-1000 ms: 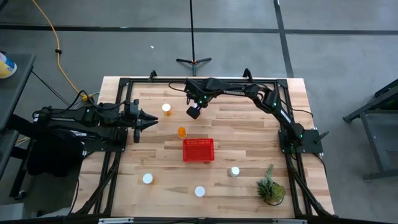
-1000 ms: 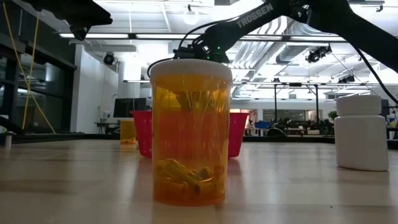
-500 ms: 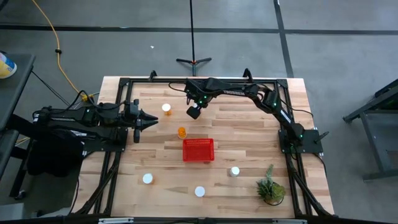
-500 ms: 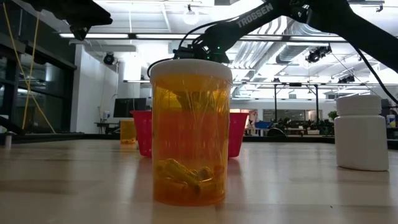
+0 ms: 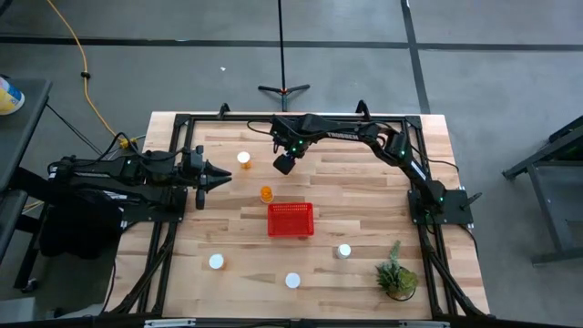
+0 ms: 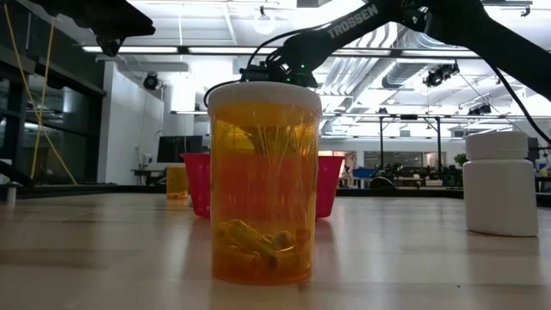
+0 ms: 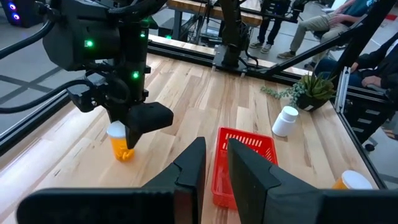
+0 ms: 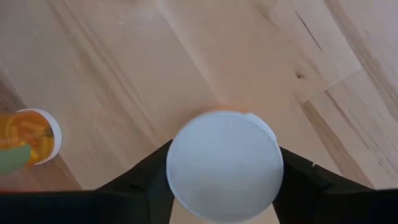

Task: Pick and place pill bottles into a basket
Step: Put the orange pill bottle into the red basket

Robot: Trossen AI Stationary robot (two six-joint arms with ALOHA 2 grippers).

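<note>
The left gripper (image 5: 221,177) is hovering over the table's left side, well apart from every bottle. Its fingers are leaving only a narrow gap and gripping nothing.

Just past it, a far bottle (image 5: 244,158) is standing cap up near the table's far edge. An orange bottle (image 5: 266,193) is sitting just beside the basket's far left corner. Nearer the front, a front bottle (image 5: 216,262) is standing alone on the wood.

The right gripper (image 5: 284,165) is reaching in from the right, between the far bottle and the basket. It is pinching the held bottle (image 8: 224,165), one finger (image 8: 134,186) pressing on each side of the cap. That bottle is standing upright, its long axis vertical and its white cap pointing straight up at the wrist camera. Whether its base is touching the wood I cannot tell.

The basket (image 5: 291,220) is lying mid-table, apart from the gripper, with no bottle showing in it. In front of it a middle bottle (image 5: 292,281) is standing upright, pills lying at its bottom in the low view. A white bottle (image 5: 343,251) is standing to the right, near the plant (image 5: 396,273).

Only the right gripper's fingers have closed further since the earlier frames; both arms and all bottles are staying in place.
</note>
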